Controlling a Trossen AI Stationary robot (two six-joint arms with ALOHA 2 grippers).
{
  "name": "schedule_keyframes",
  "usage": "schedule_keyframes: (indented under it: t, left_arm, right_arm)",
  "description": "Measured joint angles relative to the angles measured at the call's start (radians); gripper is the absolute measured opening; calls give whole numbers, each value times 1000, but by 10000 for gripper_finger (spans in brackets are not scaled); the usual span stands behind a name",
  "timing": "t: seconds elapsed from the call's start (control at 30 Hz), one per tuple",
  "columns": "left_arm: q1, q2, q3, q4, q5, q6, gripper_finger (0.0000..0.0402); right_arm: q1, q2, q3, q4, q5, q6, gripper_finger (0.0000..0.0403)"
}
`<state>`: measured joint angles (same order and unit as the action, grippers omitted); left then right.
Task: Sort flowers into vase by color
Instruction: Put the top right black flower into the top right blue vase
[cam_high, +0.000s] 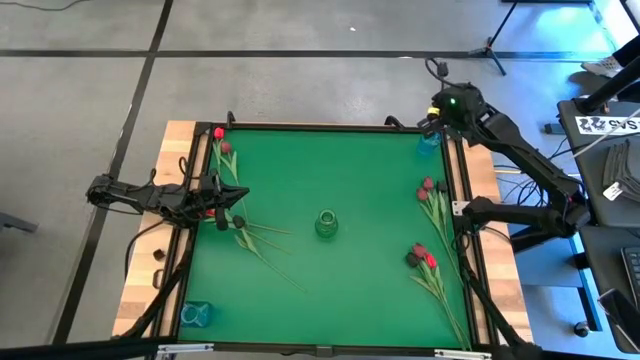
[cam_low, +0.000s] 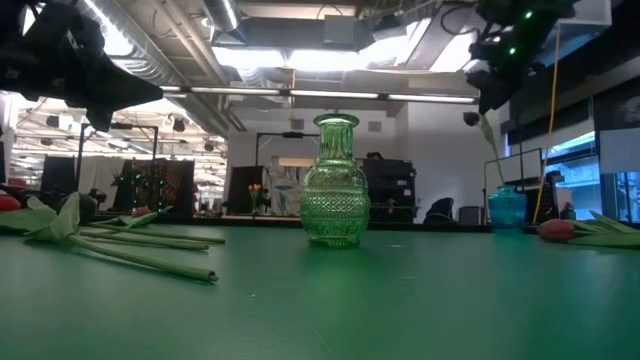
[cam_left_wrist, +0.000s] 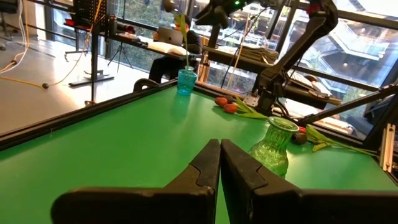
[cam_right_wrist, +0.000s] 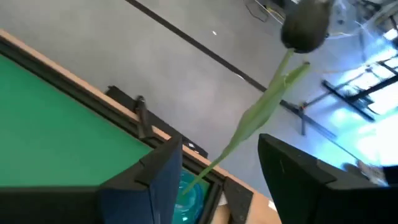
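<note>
A black-headed tulip (cam_right_wrist: 303, 26) stands tilted with its stem foot in the blue vase (cam_right_wrist: 186, 194) at the table's far right corner (cam_high: 430, 140). My right gripper (cam_right_wrist: 221, 143) hovers open above that vase, one finger on each side of the stem, apart from it. My left gripper (cam_left_wrist: 219, 167) is shut on nothing, raised over the left-side flowers (cam_high: 240, 225). More red and dark tulips lie flat near the far left corner (cam_high: 222, 148) and along the right side (cam_high: 432, 195), (cam_high: 424, 260). A green glass vase (cam_high: 326, 224) stands mid-table.
A second blue vase (cam_high: 195, 313) stands at the near left corner. A black raised rim (cam_high: 300, 125) borders the green mat. Open mat lies between the green vase and the flower piles on both sides. The room beyond holds stands and desks.
</note>
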<state>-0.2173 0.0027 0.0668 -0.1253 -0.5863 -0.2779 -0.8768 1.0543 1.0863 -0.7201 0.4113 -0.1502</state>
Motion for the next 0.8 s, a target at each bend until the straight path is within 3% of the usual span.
schedule_keyframes:
  t: [0.2,0.4,0.6,0.8]
  left_arm:
    - [0,0,0,0,0,0,11]
    - [0,0,0,0,0,0,11]
    - [0,0,0,0,0,0,11]
    - [0,0,0,0,0,0,11]
  right_arm:
    - [113,-53,0,-142,-208,79,211]
    - [287,-49,-1,-407,-333,232,211]
    - [455,-49,-151,-475,-303,394,211]
    - [473,-7,-388,-438,-292,393,211]
